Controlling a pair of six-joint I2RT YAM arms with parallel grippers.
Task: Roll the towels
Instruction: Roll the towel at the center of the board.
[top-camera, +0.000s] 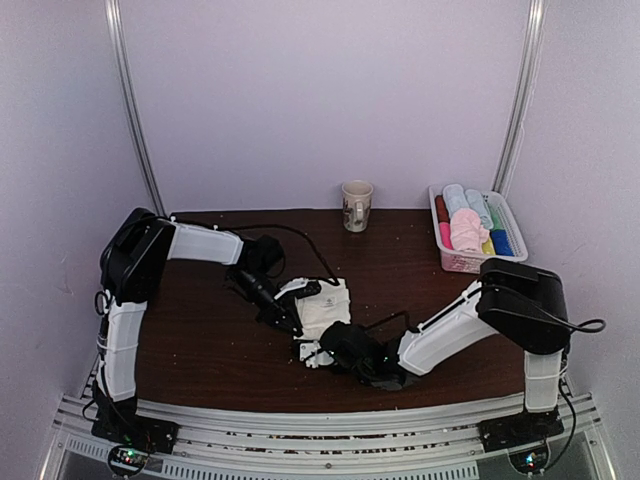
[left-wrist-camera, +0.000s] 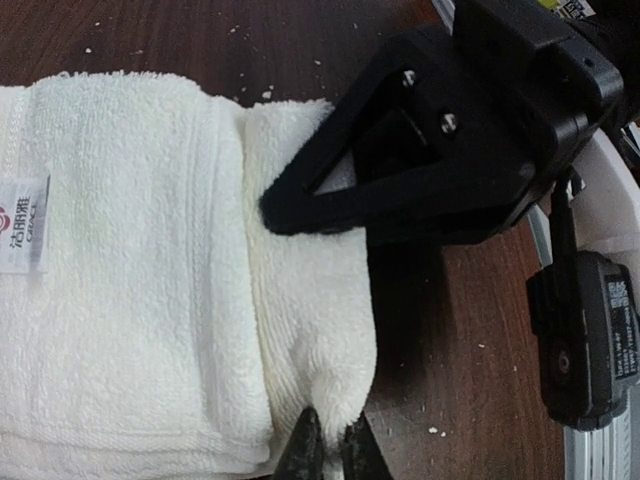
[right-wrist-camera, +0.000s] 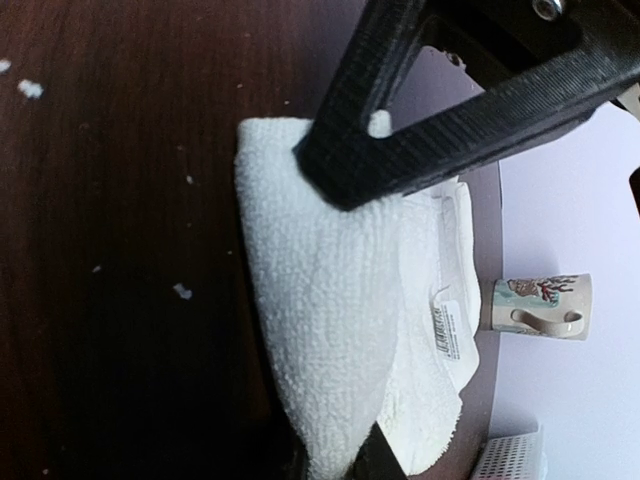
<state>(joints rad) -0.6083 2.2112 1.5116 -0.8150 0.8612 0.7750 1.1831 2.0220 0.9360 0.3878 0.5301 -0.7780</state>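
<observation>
The cream-white towel (top-camera: 327, 305) lies mid-table, partly folded, with one edge rolled over. In the left wrist view it (left-wrist-camera: 130, 270) shows a small label (left-wrist-camera: 24, 224). My left gripper (left-wrist-camera: 327, 452) is shut on the end of the rolled edge. It sits at the towel's left side in the top view (top-camera: 289, 320). My right gripper (right-wrist-camera: 335, 468) is shut on the other end of that fold (right-wrist-camera: 330, 330), at the towel's near edge (top-camera: 314, 352). A pale pink rolled towel (top-camera: 465, 232) lies in the basket.
A white basket (top-camera: 443, 258) at the back right holds several rolled towels, bright pink, yellow, green, blue and light blue-grey. A patterned mug (top-camera: 356, 205) stands at the back centre and also shows in the right wrist view (right-wrist-camera: 540, 305). Small white crumbs dot the dark wood table (top-camera: 200, 340).
</observation>
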